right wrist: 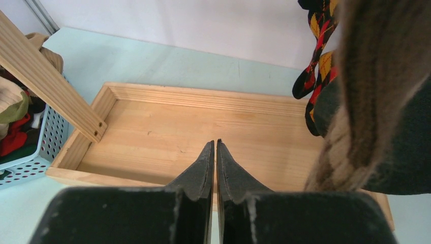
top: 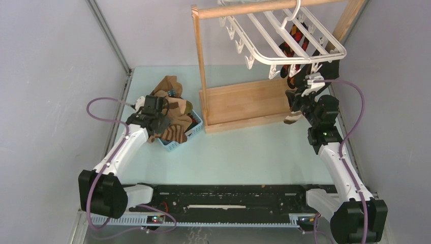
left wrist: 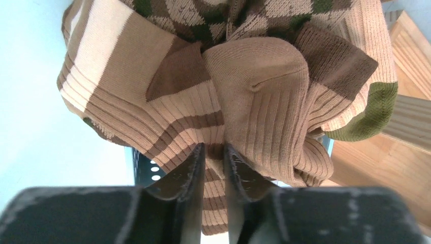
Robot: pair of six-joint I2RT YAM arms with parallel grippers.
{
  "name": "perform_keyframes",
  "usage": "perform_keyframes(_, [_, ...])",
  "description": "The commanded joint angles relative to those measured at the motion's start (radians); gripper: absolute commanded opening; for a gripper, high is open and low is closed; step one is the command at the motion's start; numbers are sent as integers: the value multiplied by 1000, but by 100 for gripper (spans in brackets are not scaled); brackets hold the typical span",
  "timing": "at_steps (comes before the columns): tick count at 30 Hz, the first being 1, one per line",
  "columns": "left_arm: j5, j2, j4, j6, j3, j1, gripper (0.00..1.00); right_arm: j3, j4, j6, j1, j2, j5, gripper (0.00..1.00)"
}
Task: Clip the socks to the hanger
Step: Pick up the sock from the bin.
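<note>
The left hand [left wrist: 214, 150] is closest to its camera. Its two black fingers are almost together and pinch a fold of a striped sock [left wrist: 167, 127]. That sock is tan with brown stripes and ribs. It sits in a bunched heap of socks [top: 173, 109] in a small blue basket [top: 195, 128] on the left of the bench [top: 244, 152]. The heap is crumpled, so I cannot tell which way each sock points. Other socks in it are tan with brown and green diamonds, and one has a green toe. The heap spills over the basket and hides most of it.

The hanger [top: 300, 61] is at the back right. It is a white frame with straight bars, and its hook hangs on a wooden rail [top: 254, 7]. It tilts, and its long side runs from back left to front right. Small clips dangle from its edges. A red and black sock [right wrist: 316, 61] hangs down under it. The rail is part of a wooden stand [top: 244, 101]. The stand's flat tray rests on the bench, just beside the basket.

The right hand [right wrist: 213, 143] is over the right end of the tray, below the hanger. Its fingers are pressed together with nothing between them. A brown sock [right wrist: 376, 76] hangs just beside it and blocks the right side of that camera's view.
</note>
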Motion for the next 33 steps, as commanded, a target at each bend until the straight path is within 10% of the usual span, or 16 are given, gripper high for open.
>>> perform_keyframes(1, [-1, -23, 31, 18, 13, 12, 17, -1, 15, 14, -6, -16, -3, 10])
perform_keyframes(8, [-16, -101, 22, 36, 7, 15, 10, -1, 1, 28, -13, -29, -8, 10])
perform_keyframes(12, [18, -76, 30, 27, -3, 16, 36, -1, -2, 33, -15, -33, -10, 10])
perform_keyframes(20, [103, 9, 84, 11, -13, 16, 44, -1, -9, 33, -17, -40, -9, 10])
perform_keyframes(26, [141, -15, 86, 18, -22, 16, 13, -1, -14, 36, -19, -47, -10, 9])
perform_keyframes(33, [143, -163, 50, 103, 37, 18, 1, -1, -55, 20, -22, -96, -35, 10])
